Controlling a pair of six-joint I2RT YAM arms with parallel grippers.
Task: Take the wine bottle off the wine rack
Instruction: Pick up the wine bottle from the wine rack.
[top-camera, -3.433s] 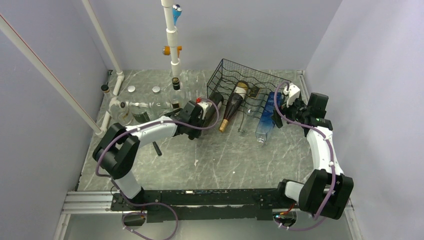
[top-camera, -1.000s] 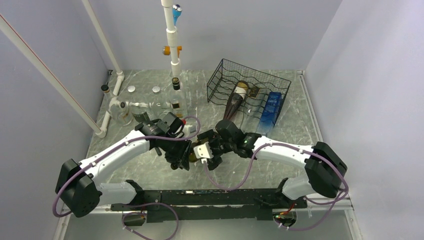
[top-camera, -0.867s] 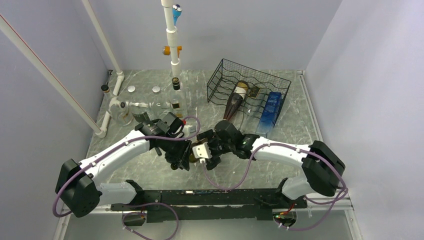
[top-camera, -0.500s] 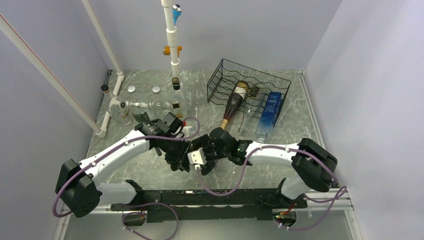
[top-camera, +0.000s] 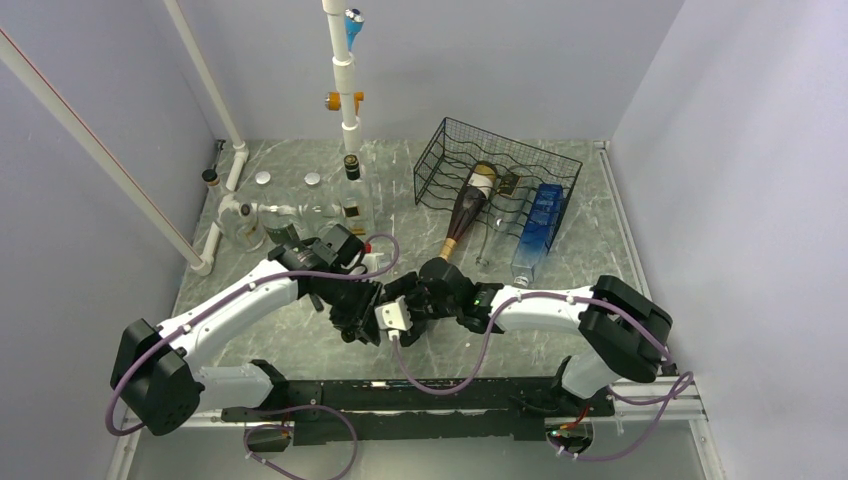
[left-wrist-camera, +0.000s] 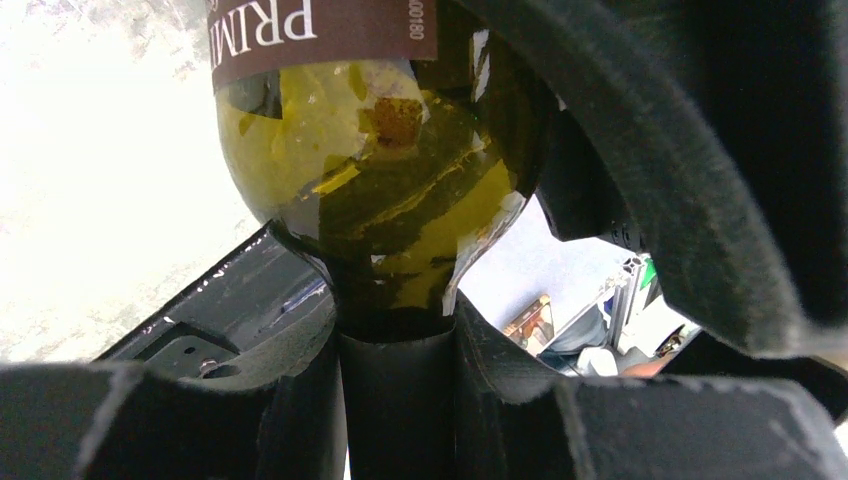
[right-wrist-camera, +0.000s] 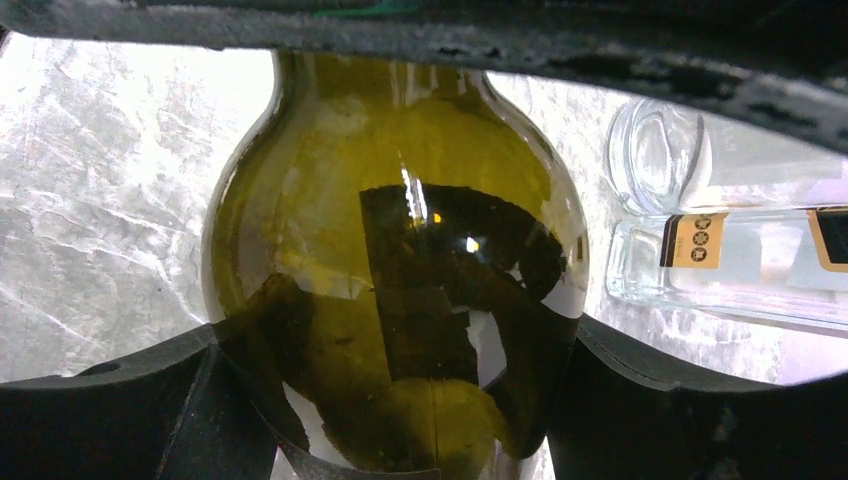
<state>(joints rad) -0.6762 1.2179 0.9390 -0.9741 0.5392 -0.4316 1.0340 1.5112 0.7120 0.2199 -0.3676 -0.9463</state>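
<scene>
The wine bottle (left-wrist-camera: 380, 150) is olive-green glass with a brown label, and it hangs over the table's near middle, away from the black wire wine rack (top-camera: 500, 165). My left gripper (left-wrist-camera: 398, 360) is shut on its dark neck. In the right wrist view the bottle's body (right-wrist-camera: 400, 250) fills the space between my right gripper's (right-wrist-camera: 400, 400) fingers, which press it on both sides. In the top view the left gripper (top-camera: 358, 315) and the right gripper (top-camera: 395, 318) meet, and they hide most of the bottle.
A dark bottle with a gold neck (top-camera: 465, 205) and a blue bottle (top-camera: 535, 230) lie on the rack. Clear glass bottles (top-camera: 300, 212) lie at the back left beside an upright one (top-camera: 353, 195). A white pipe frame (top-camera: 345, 90) stands behind them.
My right gripper moved left to the bottle and its jaws narrowed onto the body. The left gripper kept its hold on the neck and moved up and away from the rack.
</scene>
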